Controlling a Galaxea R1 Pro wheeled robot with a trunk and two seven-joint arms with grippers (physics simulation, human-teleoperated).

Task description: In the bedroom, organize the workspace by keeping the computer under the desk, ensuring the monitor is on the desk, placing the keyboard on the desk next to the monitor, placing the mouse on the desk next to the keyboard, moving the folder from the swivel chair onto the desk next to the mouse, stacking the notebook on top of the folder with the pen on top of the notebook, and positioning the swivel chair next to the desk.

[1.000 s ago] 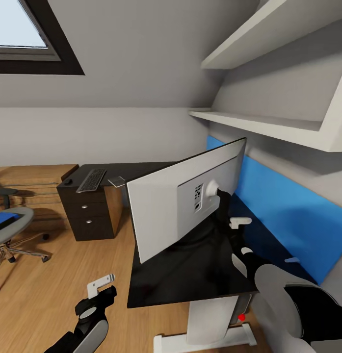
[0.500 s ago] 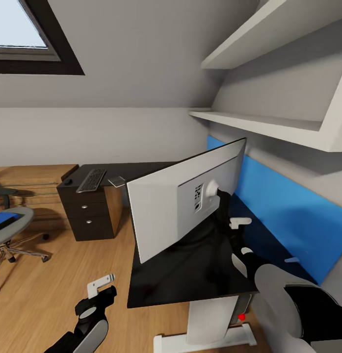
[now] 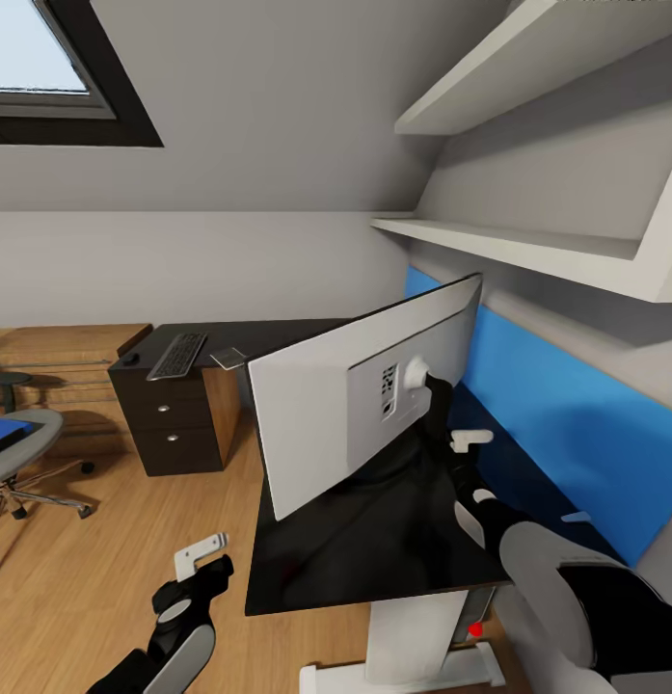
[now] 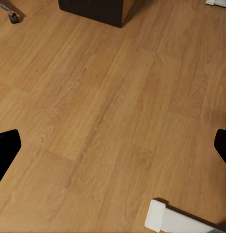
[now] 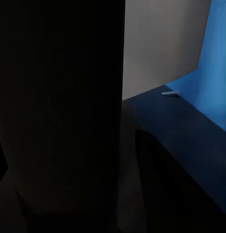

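black desk (image 3: 374,549), monitor (image 3: 316,414) pale-backed, perhaps tilted

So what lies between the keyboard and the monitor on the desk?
In the head view, the small grey notebook lies on the black desk between keyboard and monitor.

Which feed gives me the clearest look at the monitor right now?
The head view: the monitor shows whole from behind, pale back and stand mount, standing on the desk. In the right wrist view just part of its pale back shows beside a close dark mass. The left wrist view looks at wooden floor.
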